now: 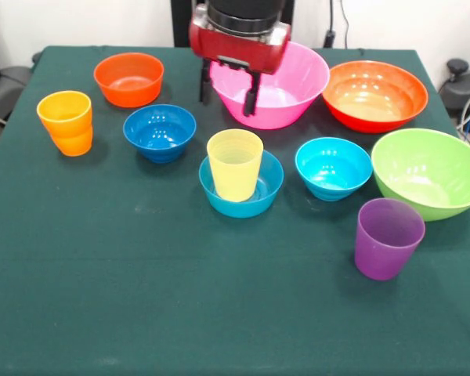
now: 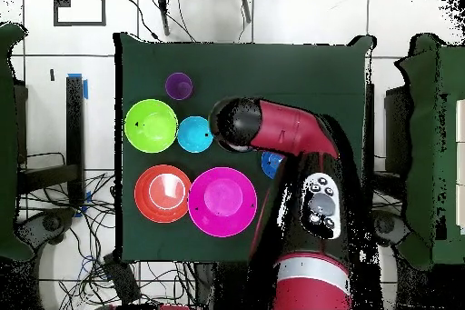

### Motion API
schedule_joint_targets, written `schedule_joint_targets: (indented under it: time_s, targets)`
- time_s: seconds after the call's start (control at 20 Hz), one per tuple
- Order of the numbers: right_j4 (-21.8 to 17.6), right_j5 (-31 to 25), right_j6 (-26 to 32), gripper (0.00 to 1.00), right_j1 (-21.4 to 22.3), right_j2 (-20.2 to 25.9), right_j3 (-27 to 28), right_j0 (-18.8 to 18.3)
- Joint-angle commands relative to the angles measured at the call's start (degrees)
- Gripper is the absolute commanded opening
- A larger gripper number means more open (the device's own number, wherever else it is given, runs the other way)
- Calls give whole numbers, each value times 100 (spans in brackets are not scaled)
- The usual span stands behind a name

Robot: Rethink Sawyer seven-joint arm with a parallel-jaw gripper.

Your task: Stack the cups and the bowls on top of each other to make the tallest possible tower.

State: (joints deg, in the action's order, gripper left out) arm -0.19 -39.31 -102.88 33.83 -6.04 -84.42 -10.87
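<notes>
The tower is a pale yellow cup (image 1: 235, 164) standing upright in a mid-blue small bowl (image 1: 268, 190) at the table's middle. My gripper (image 1: 229, 88) is open and empty, hanging above the tower in front of the large pink bowl (image 1: 298, 86). An orange cup (image 1: 65, 123) stands at the left and a purple cup (image 1: 388, 237) at the front right. Loose bowls: small orange-red (image 1: 128, 78), dark blue (image 1: 160, 131), cyan (image 1: 334, 167), large orange-red (image 1: 374, 94) and lime green (image 1: 429, 172). In the overhead view my arm (image 2: 272, 129) hides the tower and the gripper.
The dark green cloth-covered table (image 1: 141, 298) has open room along its front. In the overhead view the purple cup (image 2: 178, 85), green bowl (image 2: 152, 125), cyan bowl (image 2: 194, 134), large orange-red bowl (image 2: 163, 193) and pink bowl (image 2: 222, 201) show left of the arm.
</notes>
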Motion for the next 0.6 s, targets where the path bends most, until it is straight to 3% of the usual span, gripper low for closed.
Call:
schedule_joint_targets:
  time_s: [0.05, 0.25, 0.55, 0.6]
  targets:
    - [-347, -622, 886, 100, 100, 890, -512, -232]
    - [-545, -232, 1029, 100, 185, 1011, -724, -405]
    - [-1032, 1263, 874, 100, 195, 1252, -1034, -630]
    - [-1045, 1229, 849, 100, 196, 1299, -1059, -667]
